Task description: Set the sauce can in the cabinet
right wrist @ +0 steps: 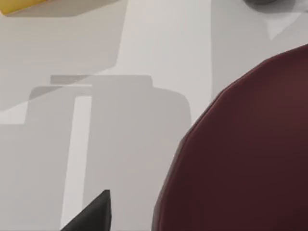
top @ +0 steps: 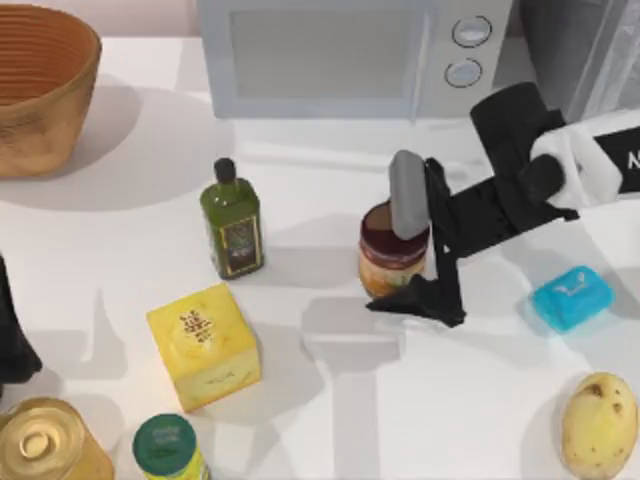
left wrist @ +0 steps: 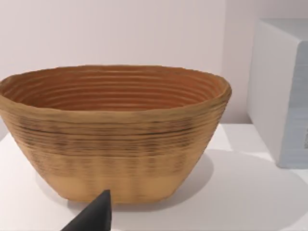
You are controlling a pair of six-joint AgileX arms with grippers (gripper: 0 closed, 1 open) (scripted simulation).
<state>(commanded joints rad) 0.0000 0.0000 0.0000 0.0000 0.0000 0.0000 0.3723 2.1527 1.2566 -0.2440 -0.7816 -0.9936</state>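
table (top: 330,400) white | cabinet (top: 585,45) dark grey, back right corner, beside microwave (top: 340,55) | right gripper (top: 412,250) over the table's middle, fingers wide, straddling the sauce can, whether they touch it i cannot tell | sauce can (top: 390,262) upright on the table, right of the oil bottle (top: 232,220) | left arm (top: 12,330) parked at the left edge
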